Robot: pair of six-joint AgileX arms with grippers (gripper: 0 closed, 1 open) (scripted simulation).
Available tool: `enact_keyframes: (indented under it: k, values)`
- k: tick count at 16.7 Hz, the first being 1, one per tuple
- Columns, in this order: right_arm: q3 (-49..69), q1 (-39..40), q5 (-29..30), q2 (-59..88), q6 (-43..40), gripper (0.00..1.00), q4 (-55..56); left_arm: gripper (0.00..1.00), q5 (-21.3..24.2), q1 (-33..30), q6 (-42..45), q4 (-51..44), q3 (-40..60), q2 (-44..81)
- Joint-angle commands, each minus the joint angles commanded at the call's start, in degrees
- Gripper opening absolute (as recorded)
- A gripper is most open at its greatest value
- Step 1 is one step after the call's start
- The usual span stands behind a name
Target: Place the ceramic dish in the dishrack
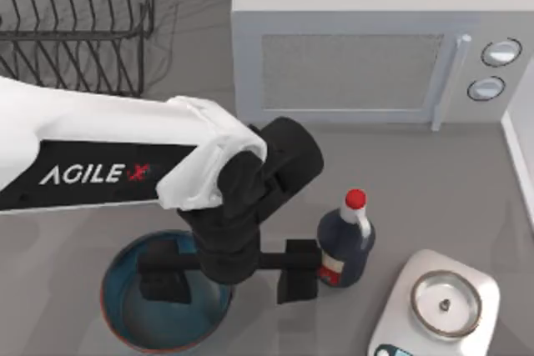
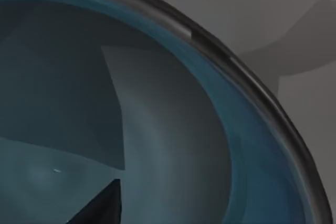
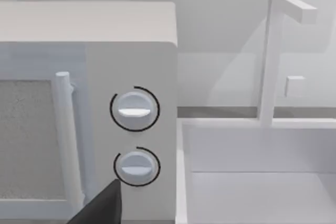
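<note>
Ceramic dish (image 1: 142, 323): one, wide shallow bowl, teal glaze inside, thin reddish-brown rim, at table's near edge. Left gripper (image 1: 229, 271) spread wide across dish's right rim: one finger (image 1: 163, 277) inside bowl, other outside. One dishrack (image 1: 79, 22), black wire, far-left, well apart from jaws. One dark bottle (image 1: 344, 248) just beside outer finger. Right gripper: cannot tell.

I'm working at a rendered kitchen counter: a grey microwave (image 1: 367, 47) with two dials stands at the back, a wire dishrack (image 1: 79, 18) beside it, a sink (image 3: 257, 171) with a tap (image 3: 275, 51), a scale (image 1: 438, 306) and a bottle (image 1: 346, 243).
</note>
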Motion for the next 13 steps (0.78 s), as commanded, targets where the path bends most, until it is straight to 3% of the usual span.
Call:
enact_keyframes:
  k: [3, 13]
  values:
    - [0.00, 0.00, 0.00, 0.00, 0.00, 1.00, 0.00, 1.00, 0.00, 0.00, 0.00, 0.00, 0.00, 0.00]
    - [0.00, 0.00, 0.00, 0.00, 0.00, 1.00, 0.00, 0.25, 0.00, 0.00, 0.00, 0.00, 0.00, 0.00]
